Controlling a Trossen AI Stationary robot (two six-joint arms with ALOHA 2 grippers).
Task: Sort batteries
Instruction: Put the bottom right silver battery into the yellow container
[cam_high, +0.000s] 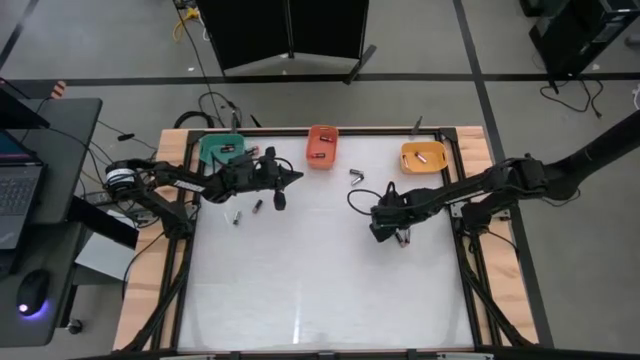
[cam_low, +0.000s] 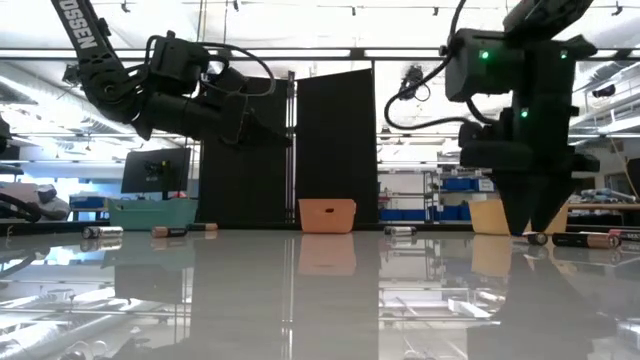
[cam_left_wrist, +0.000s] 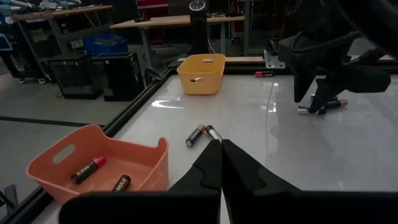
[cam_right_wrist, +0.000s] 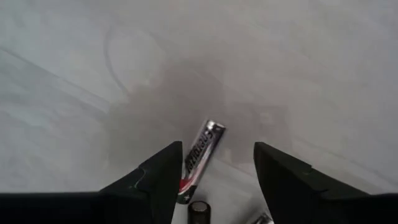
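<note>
- Right gripper (cam_right_wrist: 214, 171) hangs low over the table (cam_high: 320, 290) toward its right edge; jaws spread wide, a silver AA battery (cam_right_wrist: 200, 155) lying between the fingers, nothing pinched; looks poised for a pick.
- Left gripper (cam_left_wrist: 221, 163) hovers near the far-left corner; jaws pressed together, holding nothing; likely waiting.
- Bins sit along the far edge: teal bin (cam_high: 222, 150), orange bin (cam_high: 322, 145), yellow bin (cam_high: 423, 157); loose batteries (cam_high: 246, 210) lie just in front of the teal one.
- Left wrist view shows two cells (cam_left_wrist: 102, 174) inside the orange bin; right wrist view alone shows the battery label.
</note>
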